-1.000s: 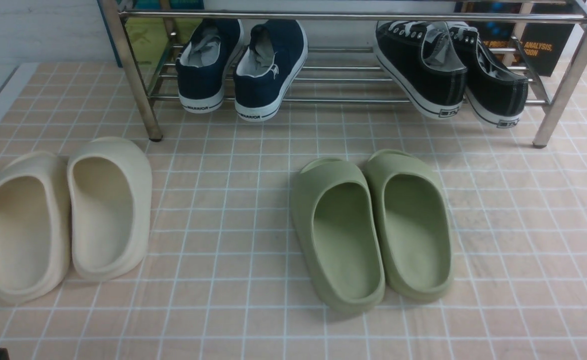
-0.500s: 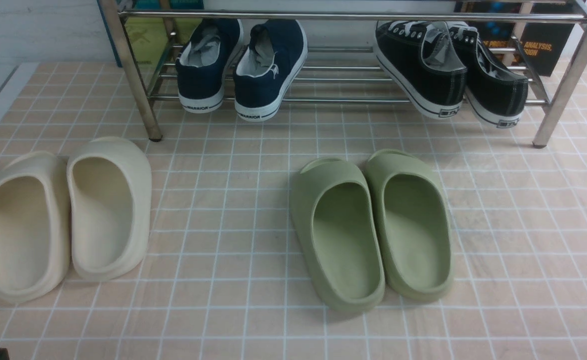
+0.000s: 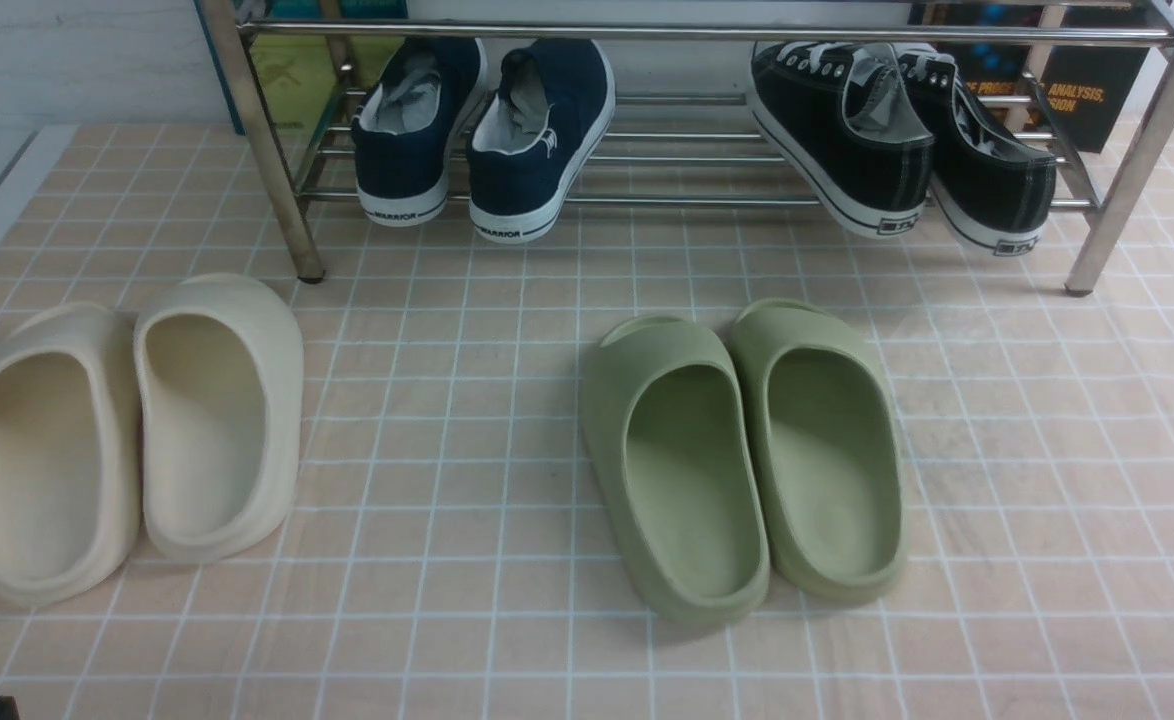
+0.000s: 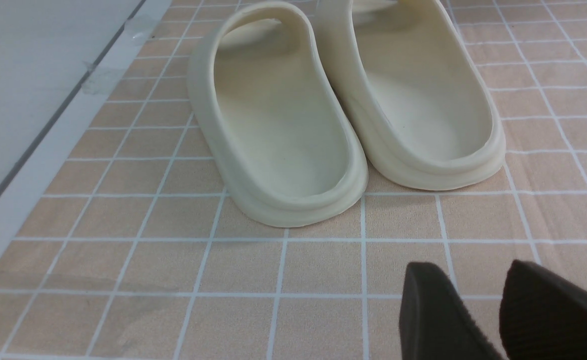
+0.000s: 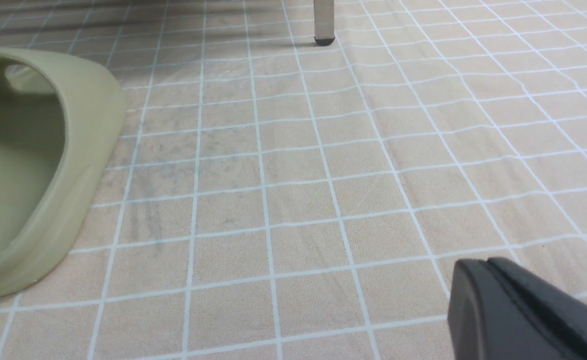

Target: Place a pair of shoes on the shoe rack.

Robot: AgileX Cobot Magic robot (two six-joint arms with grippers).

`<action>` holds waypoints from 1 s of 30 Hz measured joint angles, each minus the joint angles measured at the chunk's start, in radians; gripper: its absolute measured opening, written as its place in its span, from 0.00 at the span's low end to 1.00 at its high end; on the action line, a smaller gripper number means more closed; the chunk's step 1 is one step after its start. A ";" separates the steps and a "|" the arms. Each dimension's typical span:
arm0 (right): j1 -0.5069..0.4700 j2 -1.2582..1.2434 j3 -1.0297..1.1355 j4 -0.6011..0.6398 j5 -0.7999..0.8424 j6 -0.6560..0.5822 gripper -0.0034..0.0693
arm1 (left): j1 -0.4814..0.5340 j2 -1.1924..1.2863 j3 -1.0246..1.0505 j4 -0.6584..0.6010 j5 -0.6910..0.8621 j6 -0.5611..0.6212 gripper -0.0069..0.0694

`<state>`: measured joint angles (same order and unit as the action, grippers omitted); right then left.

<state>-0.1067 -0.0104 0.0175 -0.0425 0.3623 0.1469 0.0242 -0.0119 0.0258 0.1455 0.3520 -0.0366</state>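
Black sneakers [image 3: 902, 140] rest on rack [image 3: 707, 200]; left pincer [image 4: 473, 310] apart, right pincer [image 5: 493, 295] together.

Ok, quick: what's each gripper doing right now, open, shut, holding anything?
Left gripper: open a little, empty, above bare floor near the cream slides.
Right gripper: shut, empty, beside the green slide.

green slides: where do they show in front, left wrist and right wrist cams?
Front view: green slides on the tiled floor, centre-right, before the shoe rack.
Left wrist view: not in it; only the cream slides show.
Right wrist view: one green slide at the picture's left edge, cut off.
Shared landmark: the tiled floor, in all three views.
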 joint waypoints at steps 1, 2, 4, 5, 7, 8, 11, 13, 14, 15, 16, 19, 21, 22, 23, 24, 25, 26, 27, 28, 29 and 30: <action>0.000 0.000 0.000 0.000 0.000 0.000 0.04 | 0.000 0.000 0.000 0.000 0.000 0.000 0.40; 0.000 0.000 0.000 0.000 0.000 0.000 0.04 | 0.000 0.000 0.000 0.000 0.000 0.000 0.40; 0.000 0.000 0.000 0.000 0.000 0.000 0.04 | 0.000 0.000 0.000 0.000 0.000 0.000 0.40; 0.000 0.000 0.000 0.000 0.000 0.000 0.04 | 0.000 0.000 0.000 0.000 0.000 0.000 0.40; 0.000 0.000 0.000 0.000 0.000 0.000 0.04 | 0.000 0.000 0.000 0.000 0.000 0.000 0.40; 0.000 0.000 0.000 0.000 0.000 0.000 0.04 | 0.000 0.000 0.000 0.000 0.000 0.000 0.40; 0.000 0.000 0.000 0.000 0.000 0.000 0.05 | 0.000 0.000 0.000 0.000 0.000 0.000 0.40; 0.000 0.000 0.000 0.000 0.001 0.000 0.05 | 0.000 0.000 0.000 0.000 0.000 0.000 0.40; 0.000 0.000 0.000 0.000 0.001 0.000 0.05 | 0.000 0.000 0.000 0.000 0.000 0.000 0.40; 0.000 0.000 0.000 0.000 0.001 0.000 0.05 | 0.000 0.000 0.000 0.000 0.000 0.000 0.40; 0.000 0.000 0.000 0.000 0.001 0.000 0.06 | 0.000 0.000 0.000 0.000 0.000 0.000 0.40; 0.000 0.000 0.000 0.000 0.001 0.000 0.06 | 0.000 0.000 0.000 0.000 0.000 0.000 0.40; 0.000 0.000 0.000 0.000 0.001 0.000 0.07 | 0.000 0.000 0.000 0.000 0.000 0.000 0.40; 0.000 0.000 0.000 0.000 0.001 0.000 0.07 | 0.000 0.000 0.000 0.000 0.000 0.000 0.40; 0.000 0.000 0.000 0.000 0.001 0.000 0.07 | 0.000 0.000 0.000 0.000 0.000 0.000 0.40; 0.000 0.000 0.000 0.000 0.001 0.000 0.07 | 0.000 0.000 0.000 0.000 0.000 0.000 0.40; 0.000 0.000 0.000 0.000 0.001 0.000 0.07 | 0.000 0.000 0.000 0.000 0.000 0.000 0.40; 0.000 0.000 0.000 0.000 0.001 0.000 0.07 | 0.000 0.000 0.000 0.000 0.000 0.000 0.40; 0.000 0.000 0.000 0.000 0.001 0.000 0.08 | 0.000 0.000 0.000 0.000 0.000 0.000 0.40; 0.000 0.000 0.000 0.000 0.001 0.000 0.08 | 0.000 0.000 0.000 0.000 0.000 0.000 0.40; 0.000 0.000 0.000 0.000 0.001 0.000 0.08 | 0.000 0.000 0.000 0.000 0.000 0.000 0.40; 0.000 0.000 0.000 0.000 0.001 0.000 0.08 | 0.000 0.000 0.000 0.000 0.000 0.000 0.40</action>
<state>-0.1067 -0.0104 0.0175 -0.0422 0.3629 0.1469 0.0242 -0.0119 0.0258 0.1455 0.3520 -0.0366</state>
